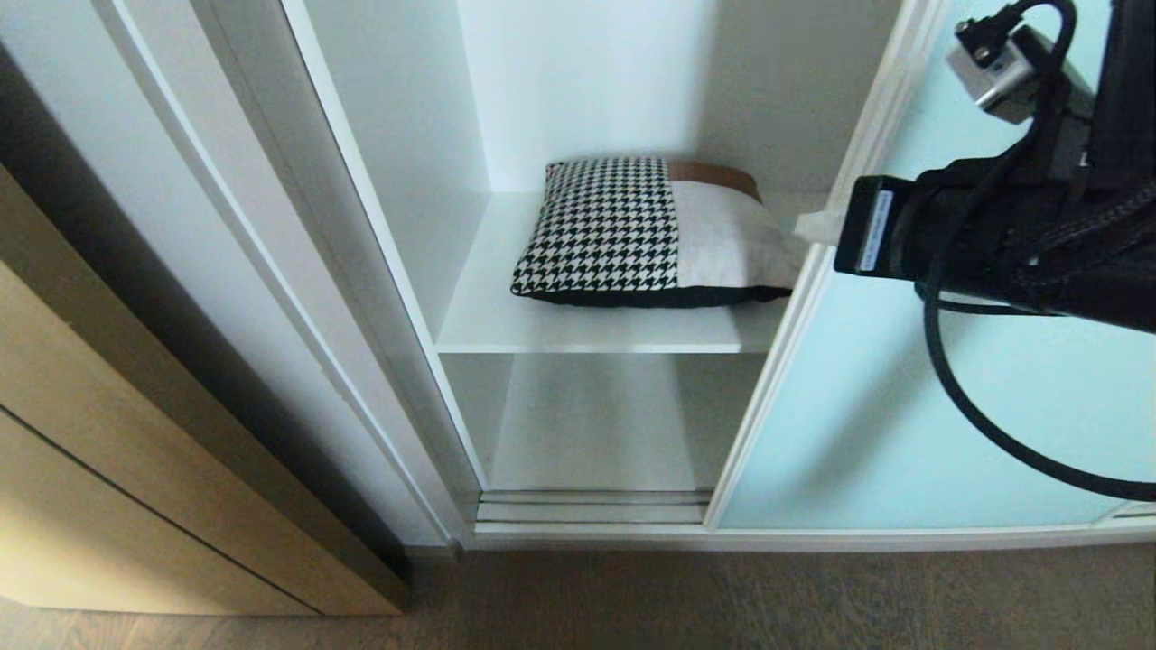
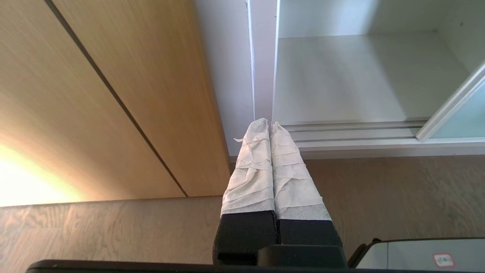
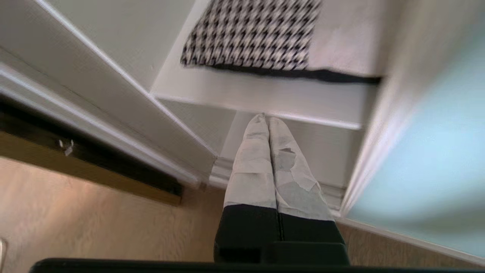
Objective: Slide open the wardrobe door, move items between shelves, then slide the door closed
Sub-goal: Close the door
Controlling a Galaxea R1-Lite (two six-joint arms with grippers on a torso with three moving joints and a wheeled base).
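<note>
A patchwork cushion point(image 1: 632, 230) with houndstooth, cream and brown patches lies on the upper white shelf point(image 1: 578, 329); the right wrist view shows the cushion point(image 3: 254, 34) too. The lower shelf point(image 1: 596, 424) is bare. The pale aqua sliding door point(image 1: 903, 406) stands slid to the right, leaving this bay open. My right gripper point(image 1: 810, 227) is shut and holds nothing; it hangs in front of the door's left frame edge, level with the cushion. In its own view the right gripper point(image 3: 265, 118) points at the shelf's front edge. My left gripper point(image 2: 269, 123) is shut, empty and parked low over the floor.
A light wooden cabinet front point(image 1: 108, 451) stands to the left of the wardrobe. The white side panel point(image 1: 271, 226) bounds the open bay on the left. The door tracks point(image 1: 591, 506) run along the bay's foot, above the wood floor point(image 1: 722, 596).
</note>
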